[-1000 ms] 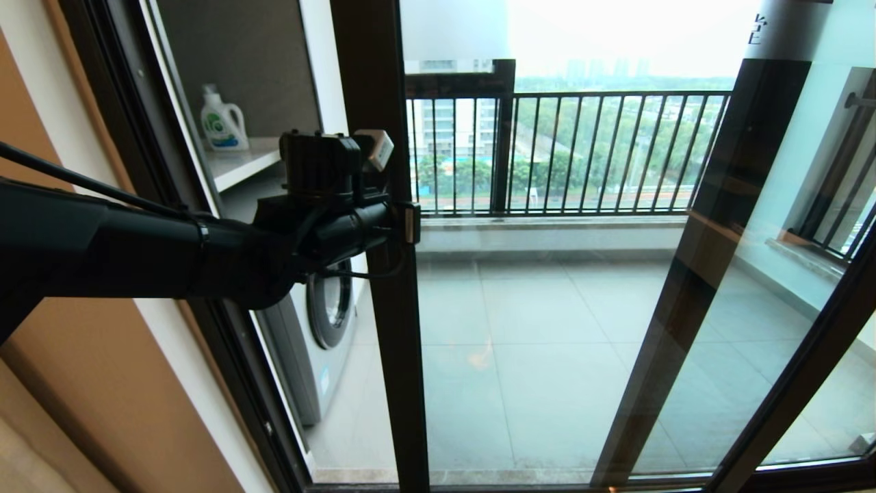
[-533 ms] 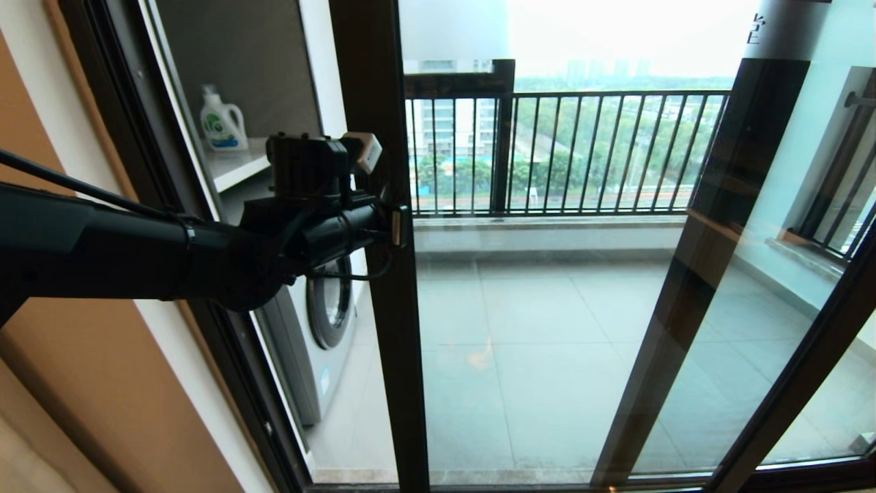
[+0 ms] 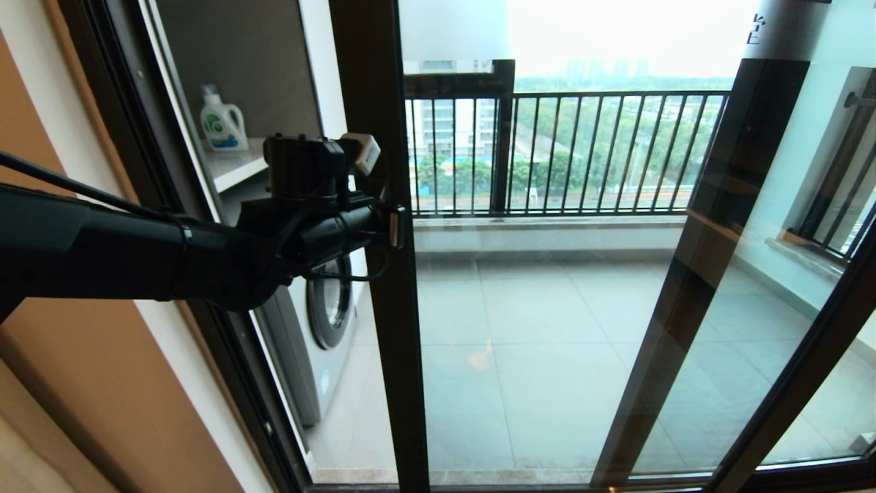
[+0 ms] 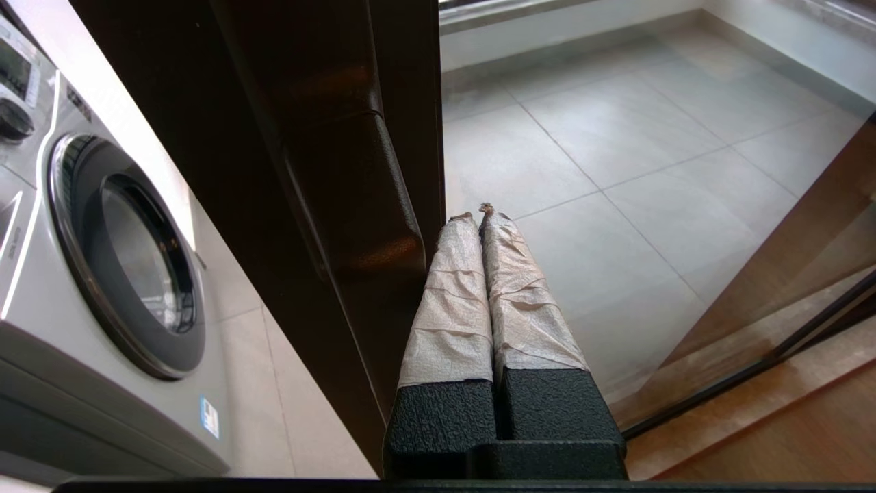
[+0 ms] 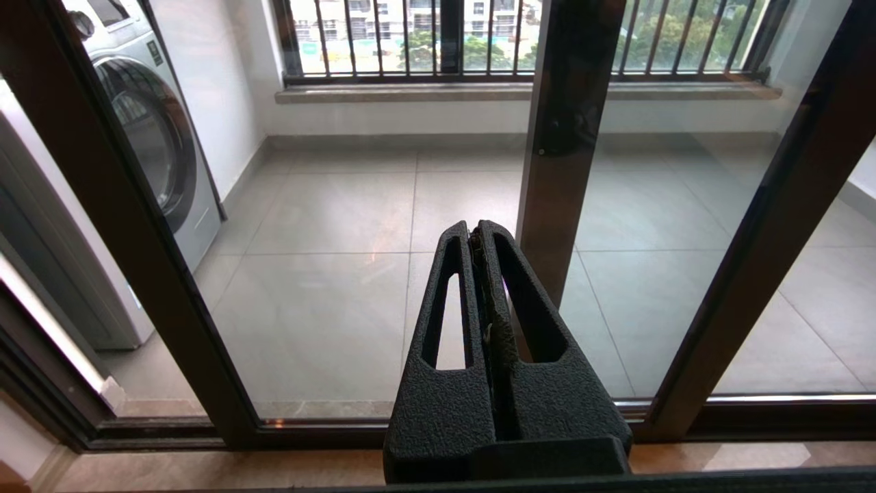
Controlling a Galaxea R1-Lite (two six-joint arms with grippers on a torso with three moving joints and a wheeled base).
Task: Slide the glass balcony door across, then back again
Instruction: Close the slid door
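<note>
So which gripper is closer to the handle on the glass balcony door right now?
The left. The left gripper, shut, sits right beside the door's dark bar handle. The right gripper hangs back from the glass balcony door, also shut.

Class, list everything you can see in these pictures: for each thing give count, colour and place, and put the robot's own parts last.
glass balcony door: one, dark brown frame, left of centre.
bar handle: one, dark brown, on that frame.
washing machine: one, silver-white, balcony's left side.
detergent bottle: one, white, shelf above the machine.
railing: one, black bars, balcony's far edge.
floor tiles: many, grey, balcony.
left pincer: one, taped fingers, shut, beside the handle.
right pincer: one, black, shut, before the glass.
</note>
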